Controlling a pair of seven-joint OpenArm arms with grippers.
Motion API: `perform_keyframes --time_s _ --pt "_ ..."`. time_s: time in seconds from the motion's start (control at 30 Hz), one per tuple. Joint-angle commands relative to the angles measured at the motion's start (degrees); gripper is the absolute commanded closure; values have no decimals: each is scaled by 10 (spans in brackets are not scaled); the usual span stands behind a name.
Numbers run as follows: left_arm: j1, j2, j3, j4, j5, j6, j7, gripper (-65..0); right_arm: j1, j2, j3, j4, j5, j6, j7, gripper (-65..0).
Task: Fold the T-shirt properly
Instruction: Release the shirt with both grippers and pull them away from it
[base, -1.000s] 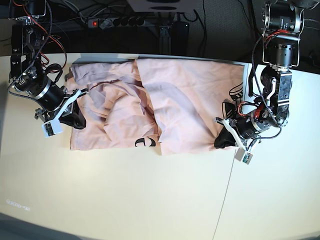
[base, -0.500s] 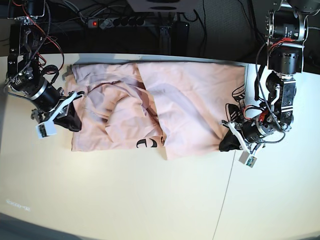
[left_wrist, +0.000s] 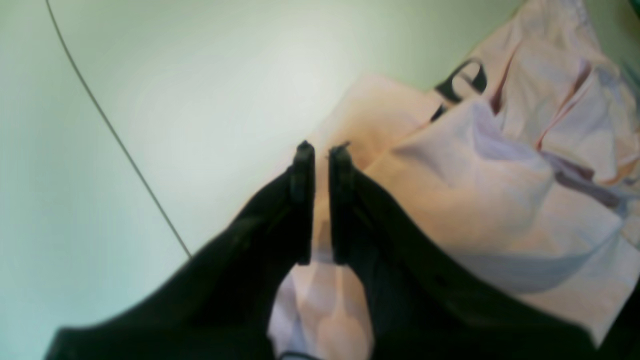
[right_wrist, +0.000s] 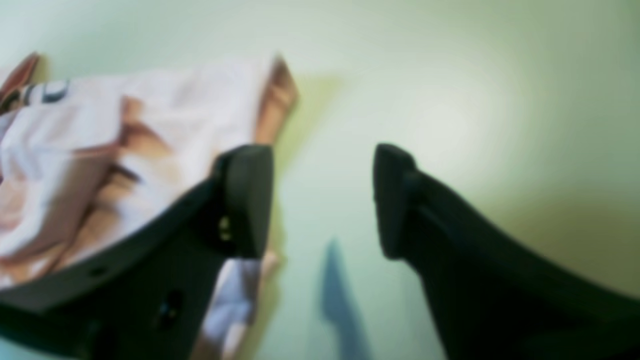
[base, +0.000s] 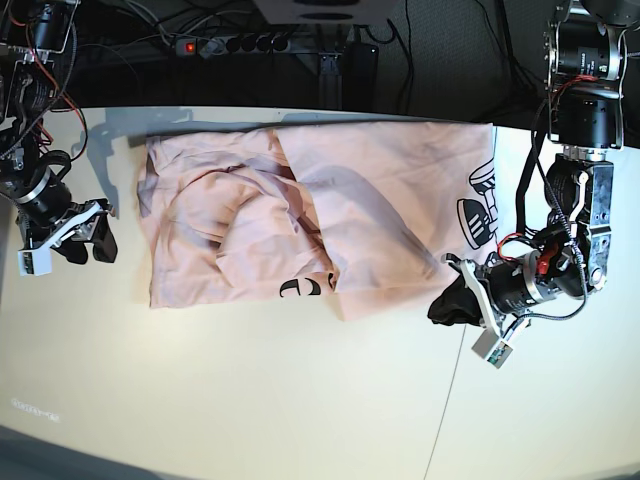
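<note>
Finds the T-shirt (base: 380, 200) lying rumpled on the table (base: 250, 400), toward 12 o'clock in the base view, half-doubled over itself, with black lettering (base: 295, 288) peeking out at its 6 o'clock hem and more print (base: 480, 205) showing at 3 o'clock. Places the right gripper (base: 85, 245) off the cloth at 9 o'clock, fingers spread wide with only bare table between them in the wrist view (right_wrist: 322, 200); probably parked clear of the fabric so as not to drag it. Puts the left gripper (base: 440, 305) at the shirt's 4 o'clock corner, raised above the table. Shows its fingers (left_wrist: 305, 170) nearly together with a thin slit between; cannot tell whether cloth is pinched there or merely lies beneath. Suggests a fold far from finished, with wrinkles left to smooth.
</note>
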Motion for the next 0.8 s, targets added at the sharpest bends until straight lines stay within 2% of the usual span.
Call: perform_keyframes --time_s 0.0,0.07,0.2,0.33,0.6,0.77 --pt "-9 -6 -3 9 -13 -4 -3 -88 27 16 5 -17 15 30 5 -357" --pt "4 -11 -3 9 -16 -4 1 -88 59 22 5 -76 43 32 -22 -359" --pt "35 -34 -3 10 -35 -2 2 -88 113 23 2 -164 97 44 -111 -359" --pt "54 -56 -4 19 -59 -2 6 -87 120 23 -31 -184 102 45 -118 -359" --pt "100 -99 -4 77 -59 -2 18 -88 119 22 -148 -184 106 45 -127 -358" --pt "122 -106 -16 77 -59 -2 18 -88 116 20 -183 -184 107 45 -132 -358"
